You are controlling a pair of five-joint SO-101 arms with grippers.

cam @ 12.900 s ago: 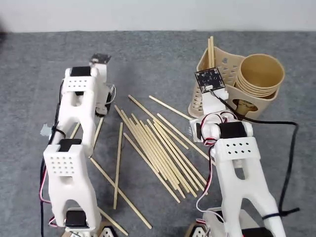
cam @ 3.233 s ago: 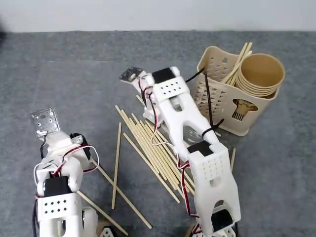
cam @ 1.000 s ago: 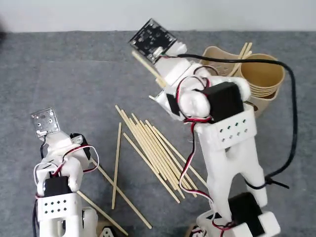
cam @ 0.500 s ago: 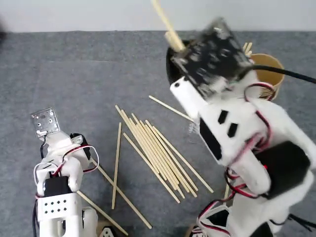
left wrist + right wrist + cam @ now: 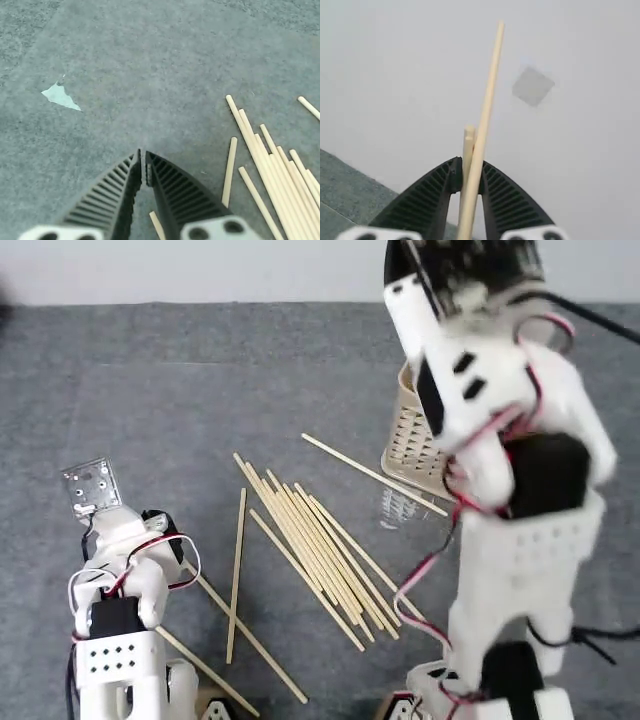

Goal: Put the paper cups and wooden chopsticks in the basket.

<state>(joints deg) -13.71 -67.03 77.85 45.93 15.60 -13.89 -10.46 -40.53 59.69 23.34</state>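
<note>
Two pale wooden chopsticks (image 5: 489, 90) are being clamped in right gripper (image 5: 469, 164), pointing outward past its tips; left gripper (image 5: 143, 156) is being held together.

Pale wooden chopsticks (image 5: 322, 545): the main bunch lies mid-tabletop, flat, roughly parallel, packed together on a diagonal. One loose stick (image 5: 238, 575) sits just beside it, pointing at the near edge. Two crossed sticks (image 5: 240, 635) lie by the near edge. A single stick (image 5: 372, 474) lies between the bunch and the beige perforated plastic basket (image 5: 408, 440), which is far right and mostly hidden. Held pair (image 5: 482, 120): clamped in the right hand (image 5: 468, 165), pointing up, slightly crossed.
</note>
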